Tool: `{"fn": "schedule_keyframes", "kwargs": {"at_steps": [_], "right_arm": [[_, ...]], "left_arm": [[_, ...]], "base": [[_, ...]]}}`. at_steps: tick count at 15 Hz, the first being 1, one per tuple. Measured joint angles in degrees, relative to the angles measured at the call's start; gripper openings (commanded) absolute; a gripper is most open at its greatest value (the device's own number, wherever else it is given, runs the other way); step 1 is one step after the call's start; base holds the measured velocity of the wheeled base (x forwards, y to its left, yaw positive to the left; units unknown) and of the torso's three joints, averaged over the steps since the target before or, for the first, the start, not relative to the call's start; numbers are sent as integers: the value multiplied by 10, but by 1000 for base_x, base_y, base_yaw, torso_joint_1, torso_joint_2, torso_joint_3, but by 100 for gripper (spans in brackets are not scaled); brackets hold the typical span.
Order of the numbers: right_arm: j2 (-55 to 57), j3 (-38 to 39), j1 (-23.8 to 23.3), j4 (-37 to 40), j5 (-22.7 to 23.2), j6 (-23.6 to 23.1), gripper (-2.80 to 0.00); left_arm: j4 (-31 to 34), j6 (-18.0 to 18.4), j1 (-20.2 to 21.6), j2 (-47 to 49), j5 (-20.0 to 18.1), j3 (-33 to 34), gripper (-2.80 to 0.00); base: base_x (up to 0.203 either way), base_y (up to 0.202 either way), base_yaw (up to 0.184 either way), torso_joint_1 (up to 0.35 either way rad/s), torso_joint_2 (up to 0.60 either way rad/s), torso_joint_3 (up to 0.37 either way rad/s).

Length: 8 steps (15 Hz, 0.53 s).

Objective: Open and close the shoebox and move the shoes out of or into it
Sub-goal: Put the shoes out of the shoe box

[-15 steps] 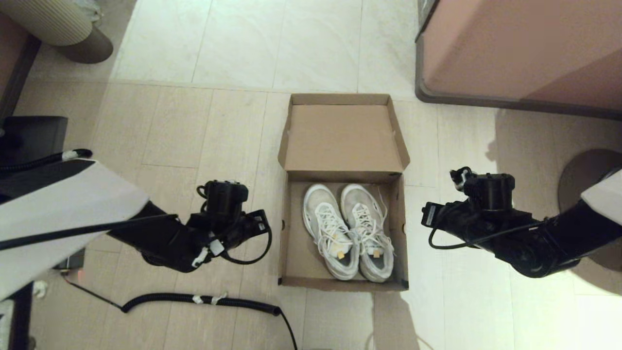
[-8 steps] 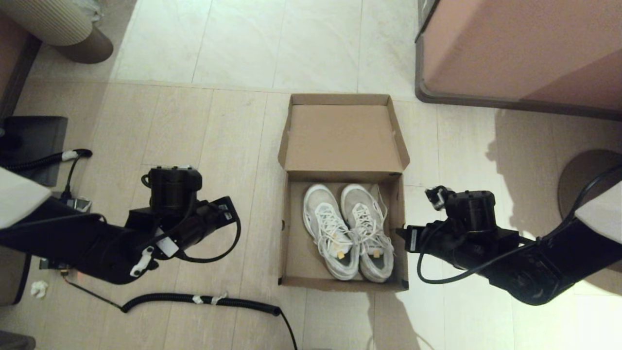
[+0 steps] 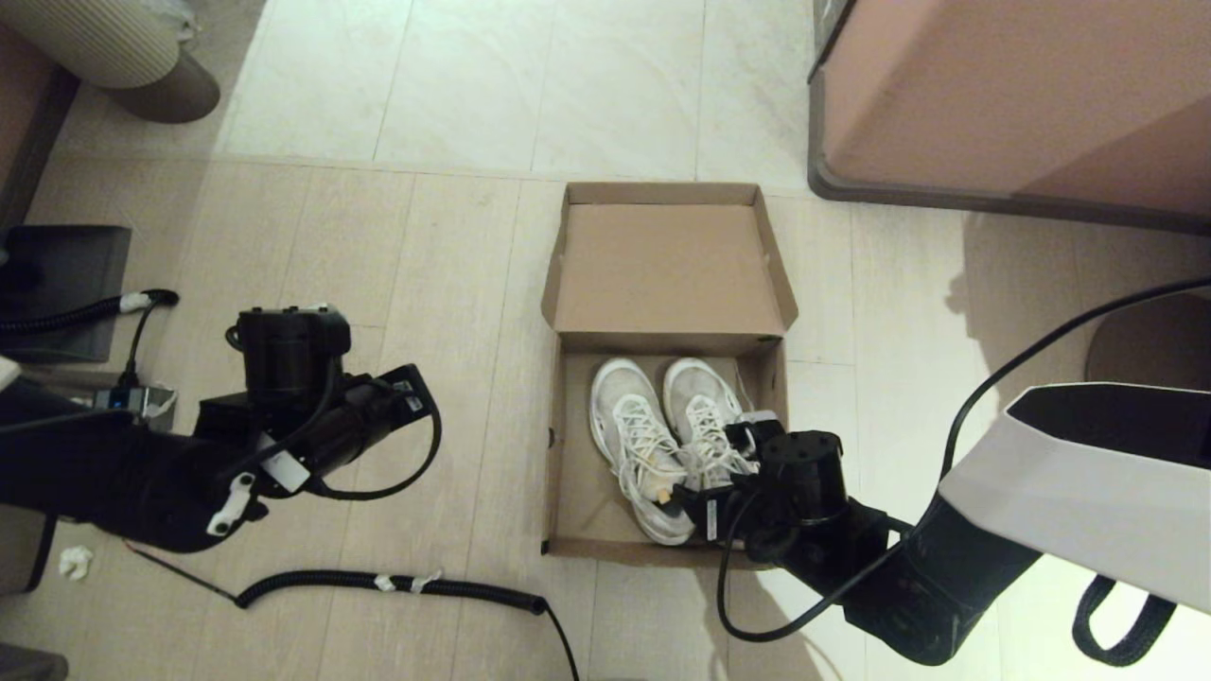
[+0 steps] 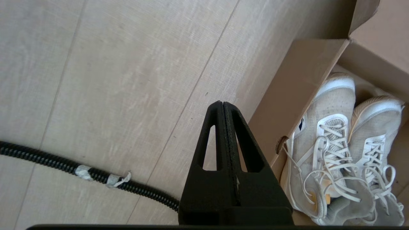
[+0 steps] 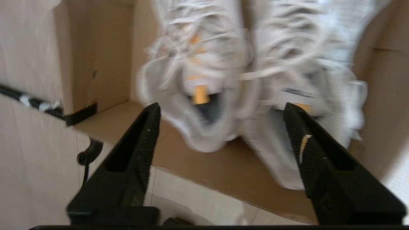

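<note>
The brown cardboard shoebox (image 3: 556, 445) stands open on the floor in the head view, its lid (image 3: 667, 270) flipped back flat. The two white lace-up shoes (image 3: 636, 445) lie side by side inside, toes toward the lid. My right gripper (image 5: 222, 107) is open and hovers over the box's near edge, its fingers spread wide either side of the shoes' heels (image 5: 204, 127), touching nothing. My left gripper (image 4: 222, 103) is shut and empty, out over the bare floor to the left of the box's side wall (image 4: 297, 92).
A black coiled cable (image 3: 397, 582) runs along the floor in front of the left arm (image 3: 284, 426). The large pinkish cabinet (image 3: 1012, 95) stands at the back right. A round base (image 3: 161, 90) sits at the far back left, another (image 3: 1145, 340) at the right.
The right arm has swung in from the box's right side to above its near right corner and the shoes' heels. The left arm has drawn back leftward, away from the box.
</note>
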Motion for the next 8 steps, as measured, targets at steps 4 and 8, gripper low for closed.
{"fn": "schedule_keyframes", "kwargs": {"at_steps": [4,8], "right_arm": [[46,-45,10,-1,-50,-37,0],[92,-86,-1,3,-51,-50,0]], "left_arm": [[-2,-1,24,-31,-5,23,-280],[-1,-1,38,-51,-6,26,-280]], "base": [[0,0,0,0,0,0],[0,0,0,0,0,0]]}}
